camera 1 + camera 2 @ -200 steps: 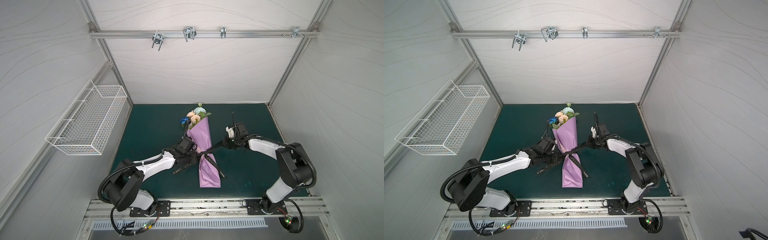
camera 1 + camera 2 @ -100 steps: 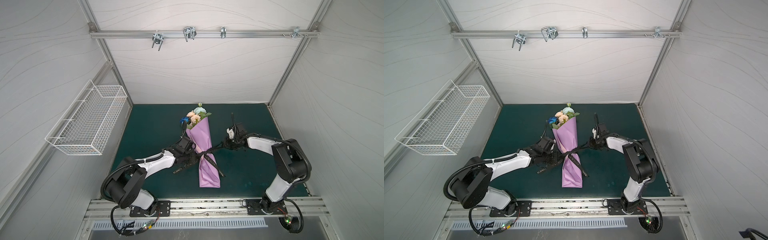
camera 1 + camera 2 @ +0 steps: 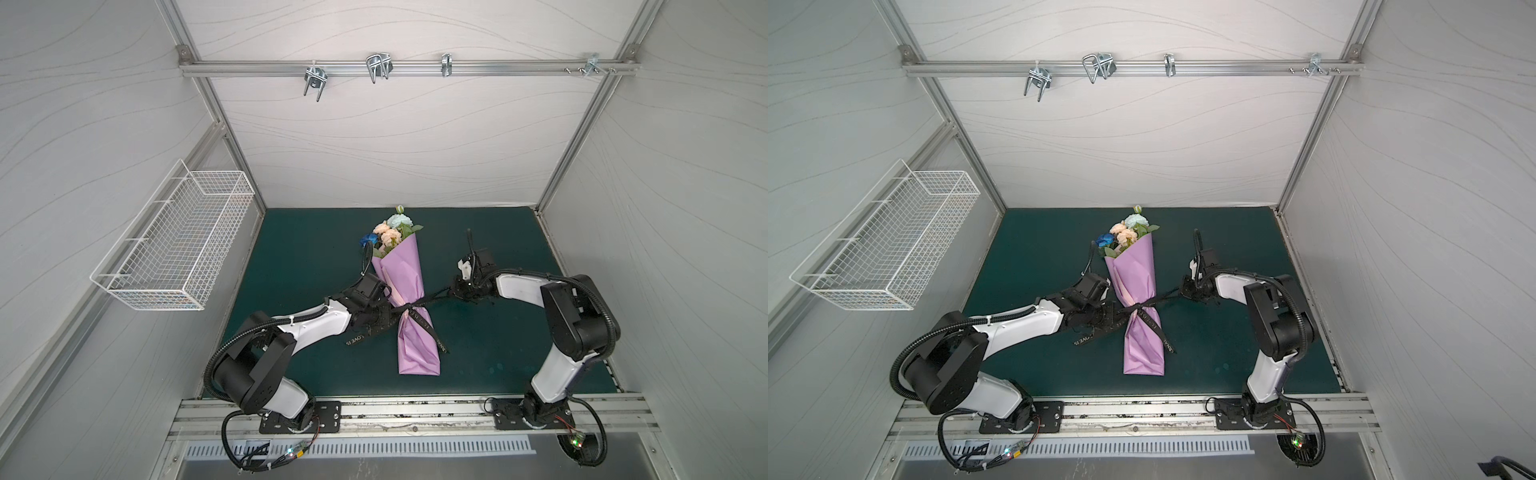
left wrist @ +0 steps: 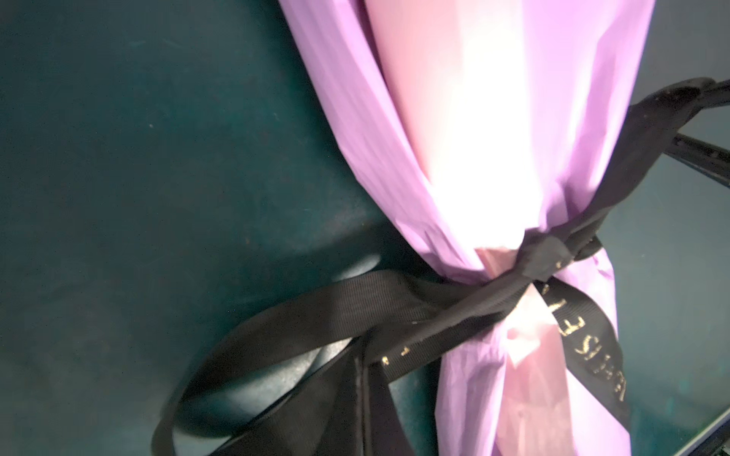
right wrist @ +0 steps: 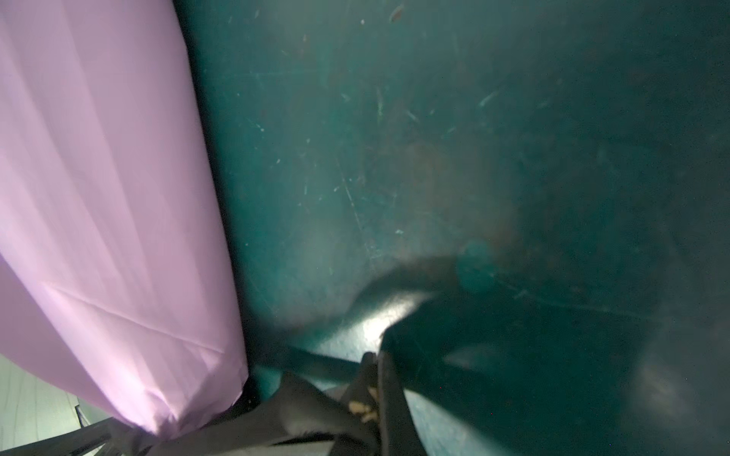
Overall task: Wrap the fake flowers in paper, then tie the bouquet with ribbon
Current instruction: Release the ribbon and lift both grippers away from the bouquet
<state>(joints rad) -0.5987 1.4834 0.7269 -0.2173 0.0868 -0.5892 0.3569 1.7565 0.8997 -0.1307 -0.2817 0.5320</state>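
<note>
Top views: the bouquet of fake flowers (image 3: pixel 390 235) lies on the green mat (image 3: pixel 299 257) between the two claws. It is wrapped in lilac paper (image 3: pixel 405 274), with the blooms past both claws toward the back wall. A black ribbon (image 3: pixel 434 299) cinches the wrap's waist. The knot (image 3: pixel 409 308) sits just beside the left claw (image 3: pixel 384 319) and apart from the right claw (image 3: pixel 456 292). Both claws are clamped on ribbon, one strand each, and the right strand (image 3: pixel 1158 300) looks taut. Both top views show the same.

Left wrist: the knot (image 4: pixel 547 256) is ahead of the claw, with the paper (image 4: pixel 454 138) bunched tight under it. A ribbon loop (image 4: pixel 316 312) runs back toward the claw. The fingers themselves are not clear here.

Right wrist: ribbon (image 5: pixel 316 414) with gold lettering is pinched at the claw's tip. The paper (image 5: pixel 98 197) is off to one side and bare mat (image 5: pixel 395 138) lies beyond.

My read is that the step in hand is drawing the knot tight. To do it well:
- Pull the two claws apart evenly and low along the mat, so the bundle neither slides nor lifts.
- The left claw has little strand to spare, so the right should probably do most of the travel.
- Stop once the paper is pinched firm, since more pull risks dragging the loop through or slipping the grip.
</note>
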